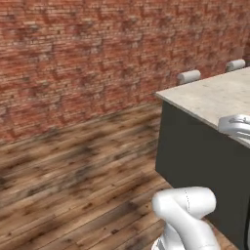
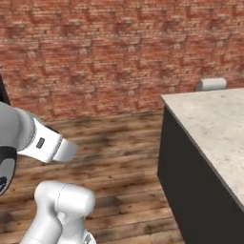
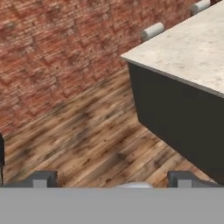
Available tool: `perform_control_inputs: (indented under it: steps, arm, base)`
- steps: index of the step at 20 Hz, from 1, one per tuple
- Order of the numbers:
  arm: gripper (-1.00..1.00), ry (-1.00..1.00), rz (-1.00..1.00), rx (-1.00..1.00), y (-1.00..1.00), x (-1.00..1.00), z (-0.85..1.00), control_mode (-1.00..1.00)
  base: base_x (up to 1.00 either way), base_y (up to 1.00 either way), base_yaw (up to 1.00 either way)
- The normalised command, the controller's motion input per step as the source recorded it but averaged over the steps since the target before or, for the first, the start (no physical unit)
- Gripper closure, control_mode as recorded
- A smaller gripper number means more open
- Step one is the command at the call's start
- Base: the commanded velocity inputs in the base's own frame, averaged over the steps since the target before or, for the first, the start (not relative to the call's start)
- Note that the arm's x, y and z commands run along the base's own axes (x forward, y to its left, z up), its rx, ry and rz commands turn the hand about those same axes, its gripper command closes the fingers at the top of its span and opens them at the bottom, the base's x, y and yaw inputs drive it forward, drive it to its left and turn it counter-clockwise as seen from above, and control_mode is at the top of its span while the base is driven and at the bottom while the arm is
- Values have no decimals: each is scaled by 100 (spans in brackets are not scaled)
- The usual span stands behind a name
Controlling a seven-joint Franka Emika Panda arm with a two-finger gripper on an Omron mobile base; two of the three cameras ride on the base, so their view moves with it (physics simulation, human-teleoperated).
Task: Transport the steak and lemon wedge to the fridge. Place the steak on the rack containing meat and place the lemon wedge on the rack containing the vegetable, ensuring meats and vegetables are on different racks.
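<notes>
The steak, the lemon wedge, the fridge, the pink meat and the broccoli are all out of view. My gripper [image 3: 113, 179] is open, and its two dark fingertips [image 3: 41, 179] stand far apart at the bottom of the hand view. Nothing is between them. The gripper looks down over a wooden plank floor [image 3: 83, 131] toward a brick wall. My white arm [image 1: 188, 215] rises at the lower right of the left base view, and an arm link [image 2: 45, 143] crosses the left of the right base view.
A kitchen island with a pale stone top [image 1: 219, 95] and dark sides [image 1: 200, 156] stands to the right, its corner [image 3: 127, 59] pointing into the floor. Grey stool backs [image 1: 189, 76] show behind it. The red brick wall [image 2: 105, 52] closes the far side.
</notes>
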Motion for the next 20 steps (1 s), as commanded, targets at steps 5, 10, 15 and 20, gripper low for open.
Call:
perform_control_inputs:
  steps: [5,10,15,20]
  arm:
    - [-100,0,0,0,0,0,0,100]
    - [-100,0,0,0,0,0,0,100]
    - [-100,0,0,0,0,0,0,100]
    - [-100,0,0,0,0,0,0,100]
  base:
    - [100,100,-39]
    - [100,99,-32]
    - [100,87,-23]
    - [100,77,-23]
